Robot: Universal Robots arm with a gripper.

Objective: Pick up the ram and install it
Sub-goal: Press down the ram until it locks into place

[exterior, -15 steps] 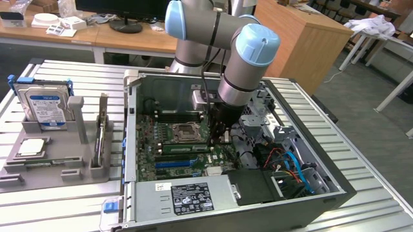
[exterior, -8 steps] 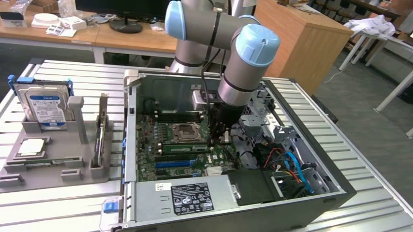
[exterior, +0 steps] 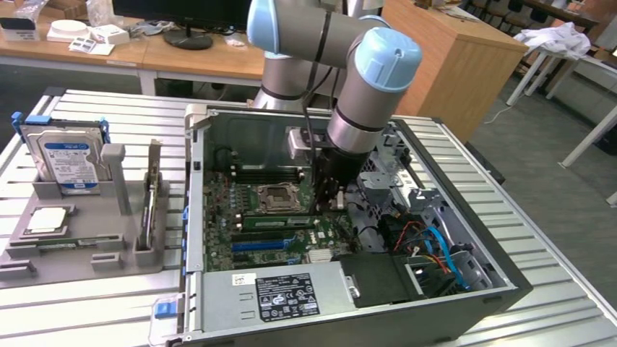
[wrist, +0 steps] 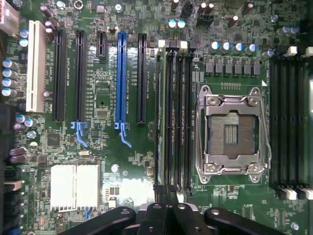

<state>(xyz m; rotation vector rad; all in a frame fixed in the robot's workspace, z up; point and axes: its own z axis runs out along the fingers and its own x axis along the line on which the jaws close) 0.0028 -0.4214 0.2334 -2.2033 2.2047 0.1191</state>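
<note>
The ram point(exterior: 279, 222) is a thin green stick standing on edge in a memory slot, between the processor socket point(exterior: 274, 196) and the blue connector slot point(exterior: 260, 244). In the wrist view the ram point(wrist: 160, 122) runs along the slot nearest the blue connector slot point(wrist: 121, 78). My gripper point(exterior: 333, 206) reaches down into the open computer case at one end of that stick. Its black fingers point(wrist: 166, 215) are shut together over the end of the slot bank. I cannot tell whether they touch the ram.
The processor socket point(wrist: 232, 129) lies open and empty next to the slots. A grey holder point(exterior: 87, 246) at the exterior view's left carries a hard drive point(exterior: 66, 155) and a silver chip point(exterior: 46, 220). Cables point(exterior: 434, 249) and the power supply point(exterior: 286, 295) crowd the case.
</note>
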